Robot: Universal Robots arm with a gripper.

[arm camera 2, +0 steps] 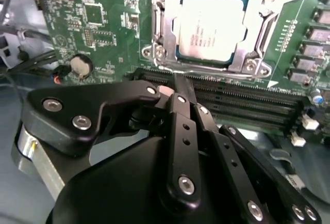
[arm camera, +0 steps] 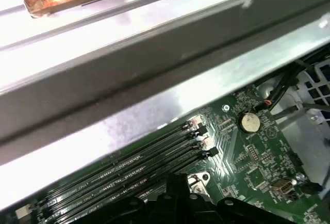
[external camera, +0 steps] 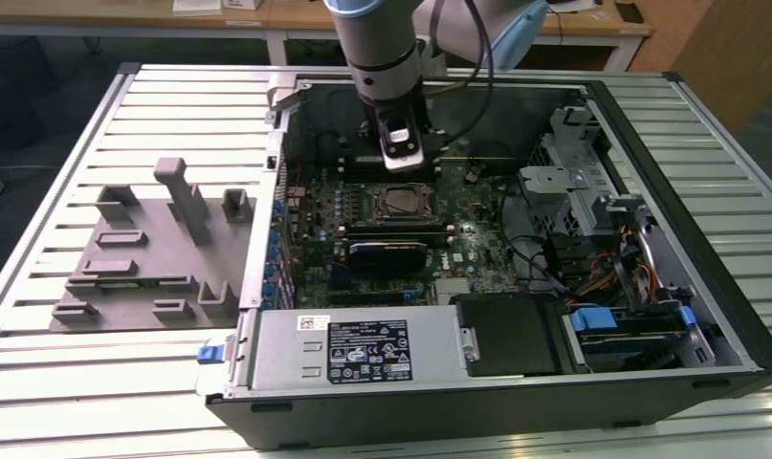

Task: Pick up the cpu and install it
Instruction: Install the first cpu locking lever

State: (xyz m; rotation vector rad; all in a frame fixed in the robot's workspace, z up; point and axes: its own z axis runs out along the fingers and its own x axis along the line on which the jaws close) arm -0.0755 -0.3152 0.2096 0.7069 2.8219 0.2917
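Observation:
The cpu [external camera: 396,203] is a silver square lying flat inside the socket frame on the motherboard of the open computer case [external camera: 692,172]. The second wrist view shows the cpu [arm camera 2: 211,25] seated in the metal socket frame [arm camera 2: 165,22], whose clamp lies around it. My gripper [external camera: 404,168] hangs from the arm just behind the socket, over the memory slots. Its black fingers [arm camera 2: 178,92] are pressed together at the tip with nothing between them, a short way off the socket's edge. The same black linkage [arm camera: 178,188] appears in the first wrist view.
Grey plastic fixture blocks [external camera: 156,249] stand on the slatted table at the exterior view's left. Inside the case are the power supply [external camera: 360,349], a drive cage and cables [external camera: 577,249], memory slots [arm camera 2: 242,100], a coin battery [arm camera 2: 80,65] and the case wall [arm camera: 154,69].

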